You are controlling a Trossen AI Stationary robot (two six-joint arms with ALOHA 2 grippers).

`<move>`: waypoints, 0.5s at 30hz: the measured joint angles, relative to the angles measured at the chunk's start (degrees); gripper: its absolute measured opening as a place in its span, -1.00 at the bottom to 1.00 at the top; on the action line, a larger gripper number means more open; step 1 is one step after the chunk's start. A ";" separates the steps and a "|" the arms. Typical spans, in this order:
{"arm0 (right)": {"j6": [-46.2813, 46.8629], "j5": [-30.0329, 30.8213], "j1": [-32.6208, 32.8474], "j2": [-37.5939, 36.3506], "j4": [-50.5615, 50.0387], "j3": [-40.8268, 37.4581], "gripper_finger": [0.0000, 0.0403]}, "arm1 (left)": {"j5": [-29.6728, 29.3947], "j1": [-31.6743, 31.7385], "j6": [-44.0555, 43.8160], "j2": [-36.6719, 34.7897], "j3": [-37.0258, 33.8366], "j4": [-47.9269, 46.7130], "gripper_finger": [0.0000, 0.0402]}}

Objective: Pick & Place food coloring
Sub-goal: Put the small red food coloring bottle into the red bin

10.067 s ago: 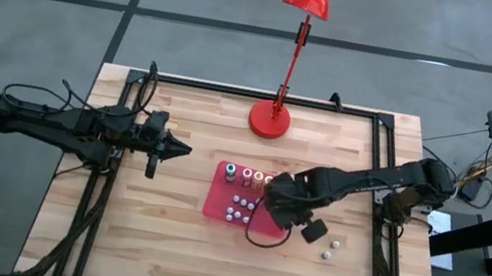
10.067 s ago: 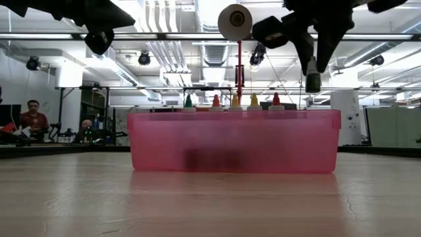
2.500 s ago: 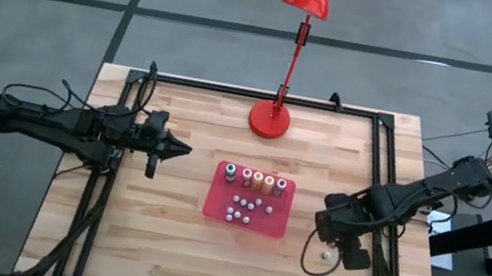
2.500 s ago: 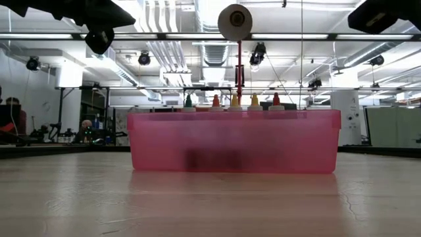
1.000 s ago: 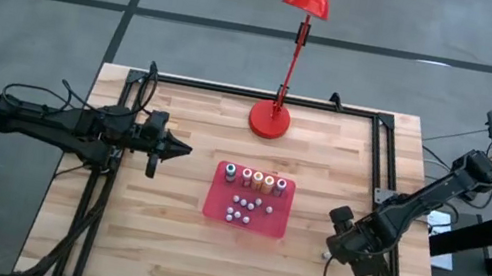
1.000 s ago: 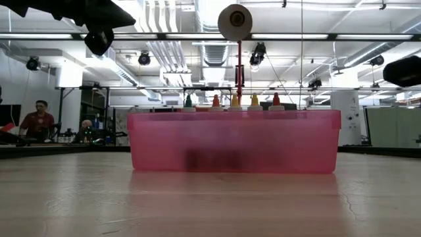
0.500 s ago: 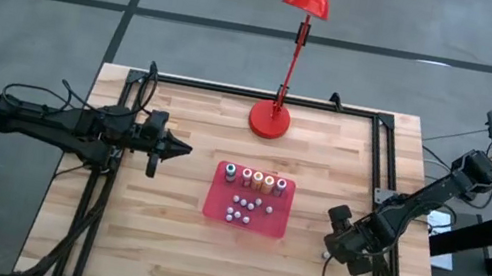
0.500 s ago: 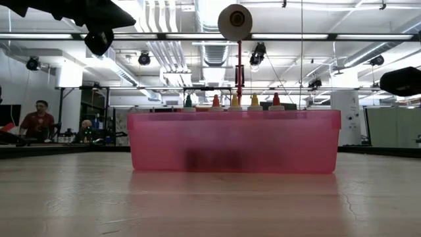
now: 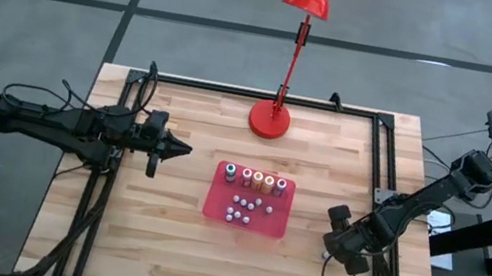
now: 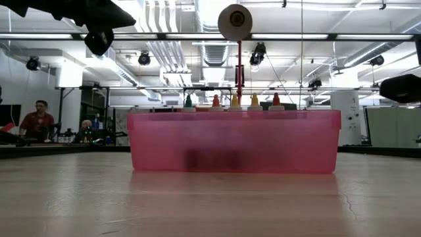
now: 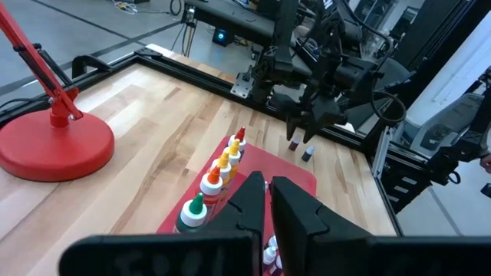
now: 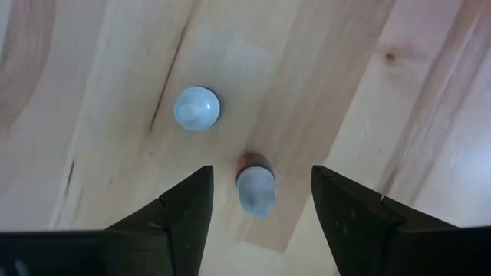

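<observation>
Although the claw at work hovers off the tray, the five food-colouring bottles (image 9: 255,177) stand upright in a single row along the 12 o'clock edge of the red tray (image 9: 273,224), caps up, each just beside the next. Judged by their build, they are light, stiff and smooth-sided, prone to tip or skid if nudged. The best hold is probably across the body just below the cap, taken from above.

At 6 o'clock from the row, inside the same tray, lies a cluster of small pale-capped bottles (image 9: 239,208). On the bare desk (image 9: 158,234) at 4 o'clock from the tray, the right claw (image 12: 261,174) points straight down with its fingers spread wide and nothing gripped. Between them sits a small pale piece (image 12: 255,189) with a reddish end. Whether it is a fallen bottle cannot be told. A round pale piece (image 12: 197,108) rests near it, outside the fingers, close enough to be knocked on closing.

The left claw (image 9: 178,149) waits at 9 o'clock from the tray, raised and shut on nothing. A red lamp (image 9: 270,119) stands at 12 o'clock, well apart from the row.
</observation>
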 joint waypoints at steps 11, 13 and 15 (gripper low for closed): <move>0.69 0.02 0.00 0.00 0.68 -1.09 0.05 | 0.02 0.02 0.00 0.00 -0.01 -0.01 -1.00; 0.86 0.02 0.00 0.00 0.70 -1.12 0.05 | 0.02 0.01 -0.02 0.00 -0.02 0.00 -1.00; 0.87 0.02 0.00 0.00 0.69 -1.12 0.02 | 0.04 0.02 0.00 0.00 0.00 0.00 -1.00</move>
